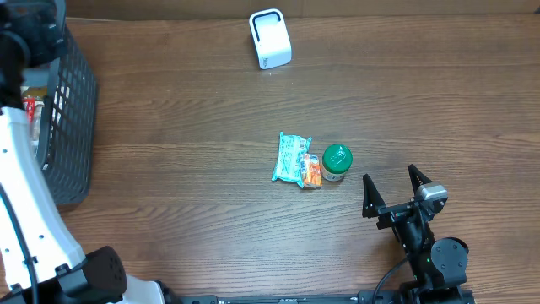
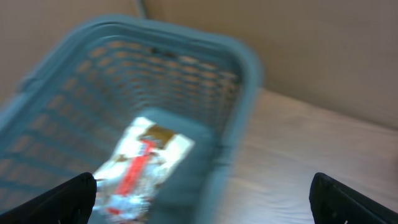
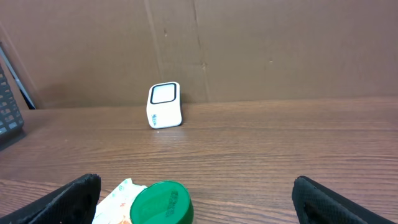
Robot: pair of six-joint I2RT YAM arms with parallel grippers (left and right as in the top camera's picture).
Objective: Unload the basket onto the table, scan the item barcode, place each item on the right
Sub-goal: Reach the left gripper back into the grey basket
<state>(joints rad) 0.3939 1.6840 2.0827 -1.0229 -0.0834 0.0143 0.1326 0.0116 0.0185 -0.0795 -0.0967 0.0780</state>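
Judging by the white packet [image 2: 146,162] in the basket [image 1: 72,110] at nine o'clock, one item is done (probably); teal packet [image 1: 292,159] and green-lidded jar [image 1: 337,162] are left mid-table, scanner [image 1: 270,38] at twelve. Left gripper [image 2: 208,199] and right gripper [image 1: 390,177] gape, empty.

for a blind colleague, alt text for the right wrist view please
A white box-shaped barcode scanner stands at the back of a brown wooden table, before a cardboard wall. Up close, a green round-lidded jar sits beside a pale plastic packet, between the black fingers of the open right gripper.
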